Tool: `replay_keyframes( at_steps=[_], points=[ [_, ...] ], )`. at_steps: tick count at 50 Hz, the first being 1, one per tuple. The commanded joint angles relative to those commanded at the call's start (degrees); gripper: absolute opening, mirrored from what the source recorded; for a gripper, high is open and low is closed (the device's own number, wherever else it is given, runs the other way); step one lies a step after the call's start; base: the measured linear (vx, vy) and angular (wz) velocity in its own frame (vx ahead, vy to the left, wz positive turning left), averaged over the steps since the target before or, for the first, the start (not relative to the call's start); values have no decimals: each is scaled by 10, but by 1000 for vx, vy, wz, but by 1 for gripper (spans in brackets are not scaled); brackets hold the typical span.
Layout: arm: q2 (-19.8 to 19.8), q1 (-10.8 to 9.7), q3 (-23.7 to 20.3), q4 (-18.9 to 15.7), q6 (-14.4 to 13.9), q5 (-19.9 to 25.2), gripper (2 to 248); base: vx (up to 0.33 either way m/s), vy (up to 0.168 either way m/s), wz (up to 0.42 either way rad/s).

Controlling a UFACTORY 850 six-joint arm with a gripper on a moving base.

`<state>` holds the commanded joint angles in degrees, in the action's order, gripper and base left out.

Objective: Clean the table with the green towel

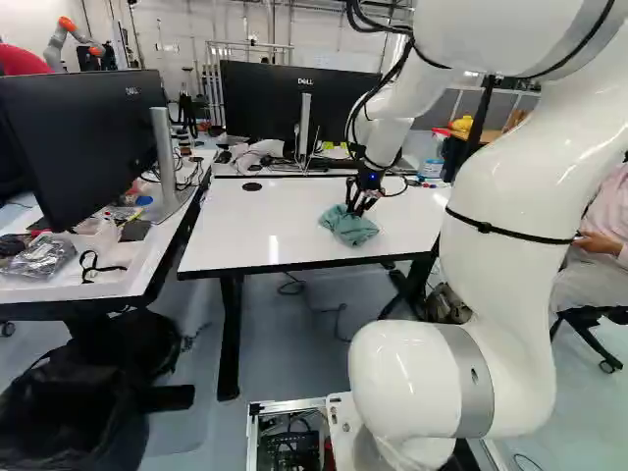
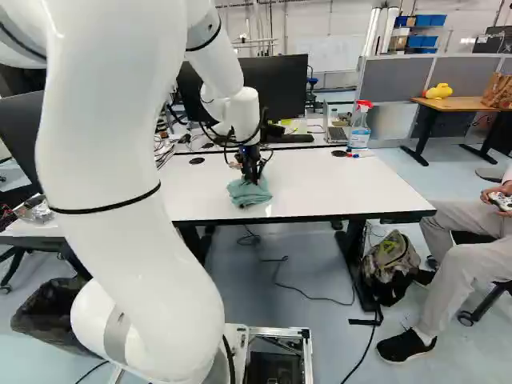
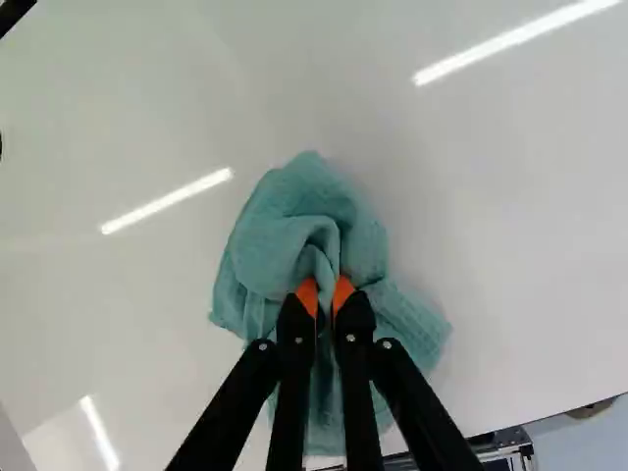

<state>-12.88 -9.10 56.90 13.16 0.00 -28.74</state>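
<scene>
The towel is in hand, but how much of the cleaning is done is hard to judge. The gripper (image 3: 325, 296) is closed on the green towel (image 3: 306, 211), a fold of the cloth pinched between its orange pads (image 3: 307, 294), and the rest spreads out around the fingertips in a loose, crumpled bunch. That bunch lies on the white table (image 1: 245, 228), towards the edge nearest the base and well in from either end. So picking up looks settled — the cloth is held and down on the surface, seemingly ready for a stroke or partway through one. The pictures show no trail or smear to tell which parts have been wiped, and a single moment cannot say whether the arm (image 2: 136, 192) is moving. Judging by the small patch the towel covers, the far side and both ends probably need passes, unless they are already done — that I cannot tell.
</scene>
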Motion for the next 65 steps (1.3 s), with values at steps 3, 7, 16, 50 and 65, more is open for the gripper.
replay_keyframes(
  at_steps=[3, 7, 16, 50, 65],
  points=[
    [-3, 6, 4, 0, 0, 0, 38, 0, 0, 0],
    [-6, 14, 7, 0, 0, 0, 38, 0, 0, 0],
    [-7, 33, 8, 0, 0, 0, 38, 0, 0, 0],
    [51, 83, -60, 0, 0, 0, 38, 0, 0, 0],
    [91, 91, -104, 0, 0, 0, 38, 0, 0, 0]
  ],
)
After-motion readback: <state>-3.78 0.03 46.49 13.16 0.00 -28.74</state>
